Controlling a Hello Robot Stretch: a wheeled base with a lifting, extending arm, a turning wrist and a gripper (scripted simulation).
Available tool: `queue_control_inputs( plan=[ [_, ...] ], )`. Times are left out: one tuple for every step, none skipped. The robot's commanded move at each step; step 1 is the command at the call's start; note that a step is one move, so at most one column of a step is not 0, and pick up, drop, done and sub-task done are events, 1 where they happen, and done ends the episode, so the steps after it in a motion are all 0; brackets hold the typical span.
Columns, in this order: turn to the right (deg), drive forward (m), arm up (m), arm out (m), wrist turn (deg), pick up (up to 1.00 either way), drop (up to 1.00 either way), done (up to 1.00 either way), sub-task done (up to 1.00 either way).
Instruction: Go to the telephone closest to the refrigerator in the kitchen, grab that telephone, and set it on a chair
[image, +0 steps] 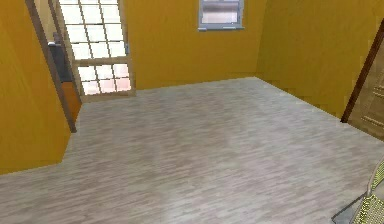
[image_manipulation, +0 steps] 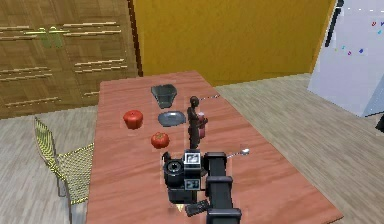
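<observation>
Arm side view shows the gripper (image_manipulation: 186, 190) at the table's (image_manipulation: 120, 170) near end, its hold on anything undeterminable, a dark flat thing (image_manipulation: 165, 93), possibly the telephone, right by the gripper; grasp judged pending.

I list open floor (image: 200, 130) mid-frame. On the table (image_manipulation: 265, 190): two red round things (image_manipulation: 132, 119), dark dish (image_manipulation: 164, 93), slim upright piece (image_manipulation: 196, 112). Wire chair (image_manipulation: 60, 155) lower left.

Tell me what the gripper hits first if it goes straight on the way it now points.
Probably the slim dark upright thing on the brown wooden table, just beyond the gripper; depth is unclear, so it might slip past toward the grey dish.
</observation>
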Motion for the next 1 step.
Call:
queue_control_inputs(
  plan=[
    [0.0,0.0,0.0,0.0,6.0,0.0,0.0,0.0,0.0]
  ],
)
